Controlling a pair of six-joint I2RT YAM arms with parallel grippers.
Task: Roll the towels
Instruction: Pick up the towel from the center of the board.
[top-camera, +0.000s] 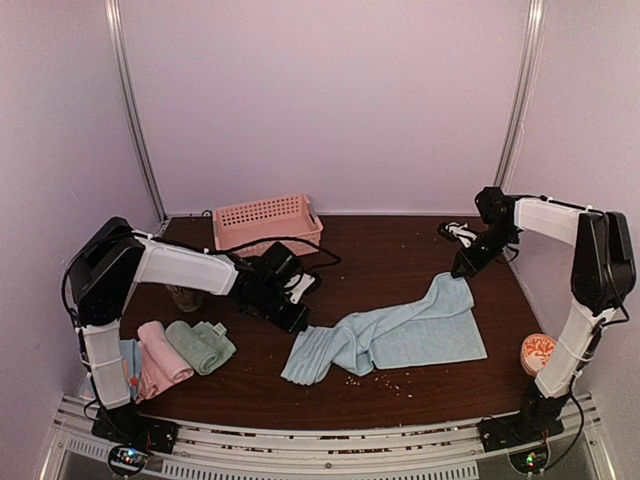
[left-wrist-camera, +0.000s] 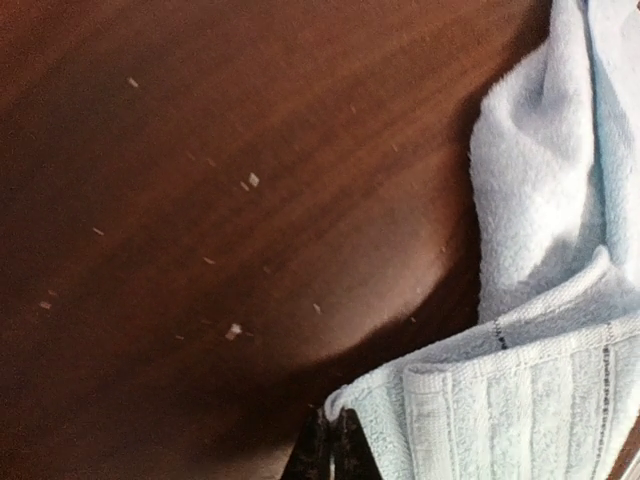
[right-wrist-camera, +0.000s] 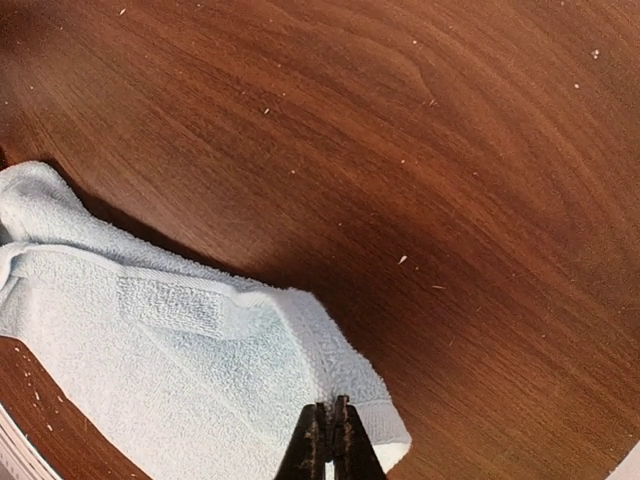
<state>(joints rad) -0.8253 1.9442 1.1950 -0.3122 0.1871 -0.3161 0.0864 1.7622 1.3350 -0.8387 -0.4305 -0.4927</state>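
1. Light blue towel (top-camera: 390, 335): lies unrolled and rumpled across the centre of the worktop (top-camera: 400, 250), running from lower centre up toward the right of the overhead frame.
2. Left end effector (top-camera: 296, 320): left of centre, fingers (left-wrist-camera: 318, 452) pressed together on the towel's hemmed far-left corner, gripping it.
3. Right end effector (top-camera: 463, 270): upper right, jaws closed, pinching the towel's far corner, which is drawn toward it.
4. Pink towel (top-camera: 160, 355): rolled, lower left.
5. Sage green towel (top-camera: 200, 345): rolled, touching the pink towel's right side.
6. Blue towel with orange dots (top-camera: 130, 365): lower left, mostly hidden behind the left arm; form unclear.
7. Pink perforated basket (top-camera: 265, 220): at the rear, left of centre.
8. Crumbs (top-camera: 375, 377): scattered below the light blue towel.
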